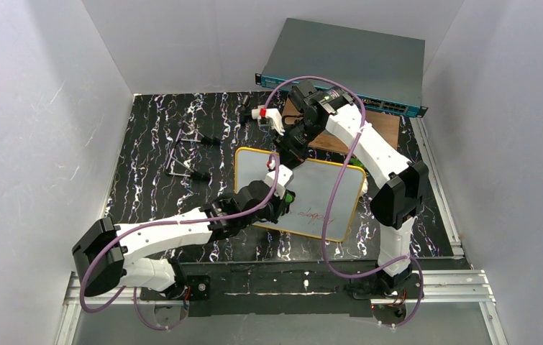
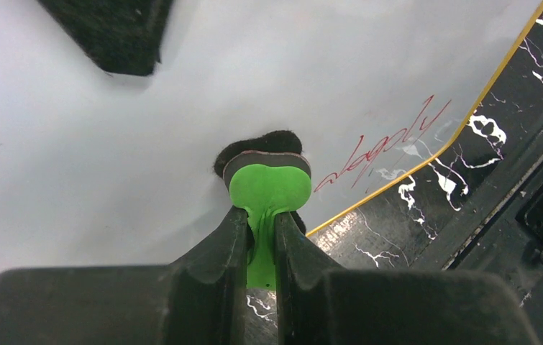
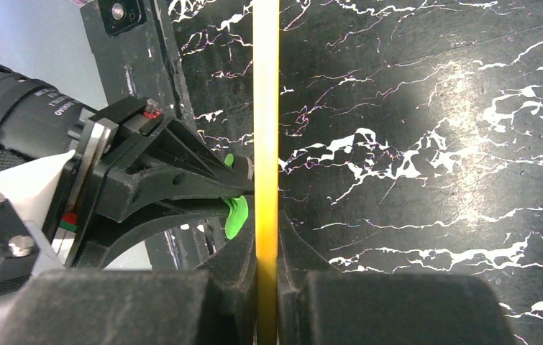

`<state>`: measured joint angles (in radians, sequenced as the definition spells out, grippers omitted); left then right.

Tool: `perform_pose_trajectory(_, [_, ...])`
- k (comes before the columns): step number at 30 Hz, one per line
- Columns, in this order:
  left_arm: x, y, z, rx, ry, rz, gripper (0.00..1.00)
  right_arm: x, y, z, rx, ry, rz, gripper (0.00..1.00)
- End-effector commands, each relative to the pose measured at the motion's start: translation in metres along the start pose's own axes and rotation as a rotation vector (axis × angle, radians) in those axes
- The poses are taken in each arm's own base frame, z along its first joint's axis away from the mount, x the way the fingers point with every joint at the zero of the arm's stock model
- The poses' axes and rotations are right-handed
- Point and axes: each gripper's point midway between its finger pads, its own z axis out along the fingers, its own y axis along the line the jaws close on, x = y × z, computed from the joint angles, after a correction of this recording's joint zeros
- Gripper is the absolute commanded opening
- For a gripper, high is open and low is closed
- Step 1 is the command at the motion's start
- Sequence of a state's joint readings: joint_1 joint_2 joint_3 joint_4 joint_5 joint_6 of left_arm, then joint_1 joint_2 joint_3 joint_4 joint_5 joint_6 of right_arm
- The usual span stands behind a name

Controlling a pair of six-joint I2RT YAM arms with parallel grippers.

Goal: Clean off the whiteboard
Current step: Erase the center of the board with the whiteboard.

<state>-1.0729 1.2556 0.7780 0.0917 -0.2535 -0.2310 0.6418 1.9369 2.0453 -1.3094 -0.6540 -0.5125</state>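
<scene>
The left gripper [image 2: 261, 219] is closed tight on a green eraser [image 2: 269, 188], with its dark felt pressed on the whiteboard [image 2: 110, 144] just ahead of the fingers. Red writing [image 2: 387, 144] lies to the eraser's right. The right gripper [image 3: 267, 248] is clamped on the whiteboard's yellow rim [image 3: 266, 108], over the black marbled table [image 3: 434, 144].

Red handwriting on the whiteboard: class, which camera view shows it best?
Left wrist view: the red handwriting is large and sharp near the whiteboard's yellow rim. Top external shows only a faint scribble; right wrist shows just the rim edge-on.
</scene>
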Motion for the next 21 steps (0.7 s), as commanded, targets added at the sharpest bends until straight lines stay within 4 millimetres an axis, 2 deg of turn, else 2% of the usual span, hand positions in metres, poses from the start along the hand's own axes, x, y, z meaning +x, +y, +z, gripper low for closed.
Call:
perform_pose_trajectory(1, [0.026, -0.009, 0.002, 0.078, 0.062, 0.001, 0.00, 0.002, 0.021, -0.003, -0.064, 0.000, 0.038, 0.01])
perform_pose_trajectory(6, [0.075, -0.018, 0.000, 0.150, 0.170, -0.026, 0.00, 0.002, 0.020, -0.002, -0.066, 0.000, 0.039, 0.01])
perform_pose_trajectory(9, [0.094, -0.019, 0.000, 0.161, 0.218, -0.033, 0.00, 0.002, 0.020, -0.002, -0.068, 0.000, 0.041, 0.01])
perform_pose_trajectory(11, [0.099, -0.019, 0.001, 0.166, 0.228, -0.036, 0.00, 0.002, 0.020, -0.002, -0.067, 0.001, 0.041, 0.01])
perform_pose_trajectory(14, [0.091, -0.023, 0.006, 0.177, 0.216, -0.033, 0.00, 0.002, 0.020, -0.002, -0.066, 0.002, 0.042, 0.01])
perform_pose_trajectory(21, [0.044, -0.028, 0.022, 0.171, 0.138, 0.019, 0.00, 0.003, 0.020, -0.002, -0.065, 0.004, 0.041, 0.01])
